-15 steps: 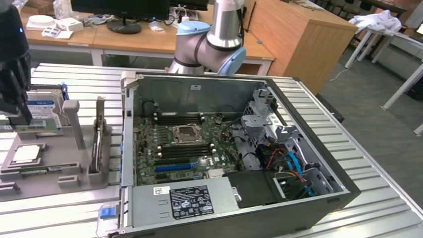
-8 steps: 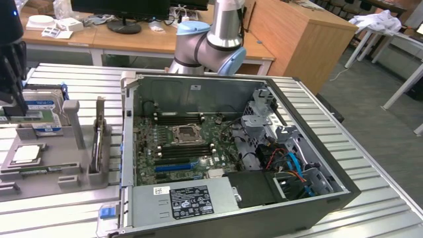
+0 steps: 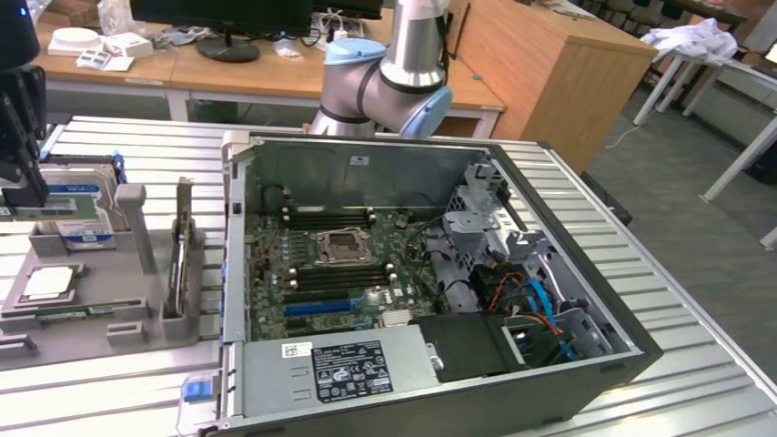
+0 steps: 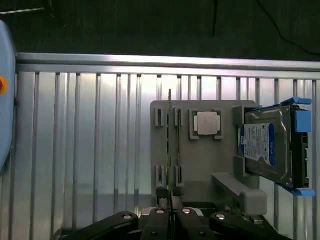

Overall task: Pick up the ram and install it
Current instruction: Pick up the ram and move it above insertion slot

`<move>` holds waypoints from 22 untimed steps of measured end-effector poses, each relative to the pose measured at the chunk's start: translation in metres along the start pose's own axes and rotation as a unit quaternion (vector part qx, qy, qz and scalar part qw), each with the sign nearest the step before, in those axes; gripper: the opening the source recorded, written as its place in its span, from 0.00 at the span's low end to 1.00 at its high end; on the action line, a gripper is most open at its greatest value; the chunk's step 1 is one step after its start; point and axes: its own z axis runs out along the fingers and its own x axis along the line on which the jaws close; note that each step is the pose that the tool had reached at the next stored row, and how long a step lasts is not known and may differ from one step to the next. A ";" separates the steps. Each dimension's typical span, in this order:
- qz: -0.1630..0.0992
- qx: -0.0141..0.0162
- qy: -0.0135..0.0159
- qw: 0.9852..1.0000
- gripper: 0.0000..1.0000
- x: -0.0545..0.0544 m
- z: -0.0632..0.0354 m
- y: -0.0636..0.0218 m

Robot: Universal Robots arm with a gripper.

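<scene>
The ram [image 3: 182,244] is a thin green stick held in my gripper above the grey holder [image 3: 116,341], at the exterior view's left beside the open computer case [image 3: 364,155]. From the wrist view I see the ram [image 4: 170,135] edge-on as a narrow line above the holder. My gripper [image 4: 170,214] hangs high above the holder, holding the ram. Its black fingers are shut with the ram between them. In the exterior view the gripper [image 3: 27,187] shows as dark fingers at the far left. Black slots [image 3: 322,278] lie on the motherboard [image 3: 364,264].
A blue-labelled hard drive [image 3: 73,214] stands at the holder's back, and a square silver processor chip [image 3: 46,284] lies in its own recess. The case's metal walls, drive cage [image 3: 486,228] and cables surround the motherboard. The ribbed metal table [image 4: 90,140] extends around the holder.
</scene>
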 end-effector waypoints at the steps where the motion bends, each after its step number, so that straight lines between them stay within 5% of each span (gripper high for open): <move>1: 0.000 0.000 0.000 1.000 0.12 0.000 -0.0002 -0.0009; 13: -0.008 -0.001 0.000 1.000 0.12 0.000 -0.0013 -0.0320; 22: -0.016 -0.002 0.001 1.000 0.12 0.000 -0.0029 -0.0638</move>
